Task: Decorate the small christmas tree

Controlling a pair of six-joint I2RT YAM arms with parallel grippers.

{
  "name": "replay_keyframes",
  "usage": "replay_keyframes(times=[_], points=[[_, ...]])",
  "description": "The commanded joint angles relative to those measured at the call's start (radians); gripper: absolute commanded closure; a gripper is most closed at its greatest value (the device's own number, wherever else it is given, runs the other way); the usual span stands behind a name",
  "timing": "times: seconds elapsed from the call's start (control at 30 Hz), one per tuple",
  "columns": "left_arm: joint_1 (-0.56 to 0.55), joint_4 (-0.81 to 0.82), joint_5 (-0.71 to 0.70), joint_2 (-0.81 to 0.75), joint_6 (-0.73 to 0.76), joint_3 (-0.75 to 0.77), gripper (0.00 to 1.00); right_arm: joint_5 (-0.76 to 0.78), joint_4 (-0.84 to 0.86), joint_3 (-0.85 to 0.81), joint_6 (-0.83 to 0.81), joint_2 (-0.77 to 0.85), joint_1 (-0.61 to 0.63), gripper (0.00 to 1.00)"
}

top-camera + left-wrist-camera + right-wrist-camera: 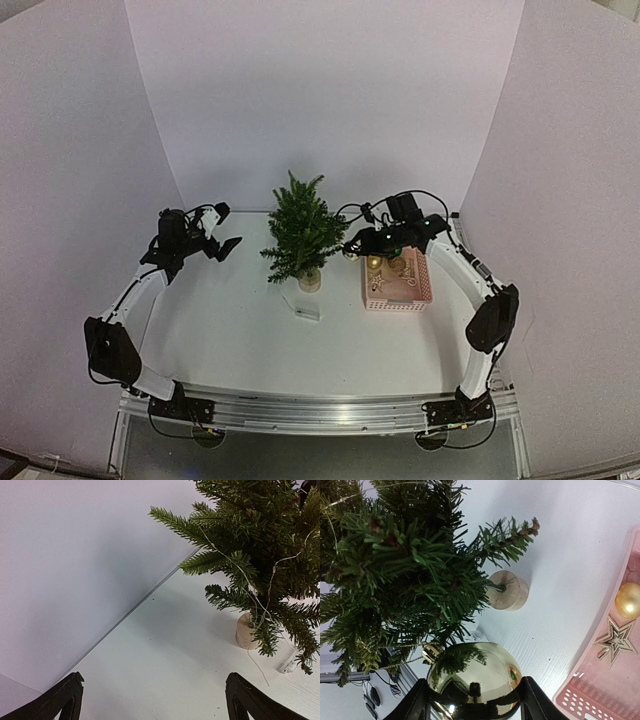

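Note:
The small christmas tree (301,235) stands at the middle back of the table on a pale pot base (310,281); a thin light wire runs through its branches (260,555). My right gripper (474,705) is shut on a shiny gold ball ornament (475,680), held right against the tree's (405,560) lower right branches, its gold cap and string among the needles. In the top view the right gripper (352,250) sits at the tree's right side. Left of the tree, my left gripper (222,232) is open and empty, its fingertips (65,700) wide apart.
A pink basket (412,290) sits right of the tree, holding a gold ball (628,600) and a gold star (616,641). A small clear battery box (307,312) lies on the table in front of the pot. White walls close in at the back and sides.

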State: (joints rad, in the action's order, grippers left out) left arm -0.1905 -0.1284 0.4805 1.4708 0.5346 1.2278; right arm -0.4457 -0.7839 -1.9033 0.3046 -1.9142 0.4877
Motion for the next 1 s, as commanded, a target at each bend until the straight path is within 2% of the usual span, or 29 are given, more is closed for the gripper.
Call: replay_keyframes(times=[0.0, 0.3, 0.6, 0.97], points=[[0.004, 0.046, 0.02, -0.021, 0.005, 0.006, 0.01, 0.015, -0.006, 0.021, -0.014, 0.069, 0.005, 1.0], [0.004, 0.05, 0.026, -0.018, 0.002, 0.006, 0.01, 0.047, -0.02, 0.034, -0.021, 0.093, 0.005, 1.0], [0.005, 0.057, 0.025, -0.019, 0.004, 0.002, 0.01, -0.018, -0.018, -0.019, 0.001, 0.042, 0.024, 1.0], [0.005, 0.063, 0.028, -0.015, 0.001, 0.0, 0.01, -0.052, -0.017, 0.011, 0.008, 0.03, 0.035, 1.0]])
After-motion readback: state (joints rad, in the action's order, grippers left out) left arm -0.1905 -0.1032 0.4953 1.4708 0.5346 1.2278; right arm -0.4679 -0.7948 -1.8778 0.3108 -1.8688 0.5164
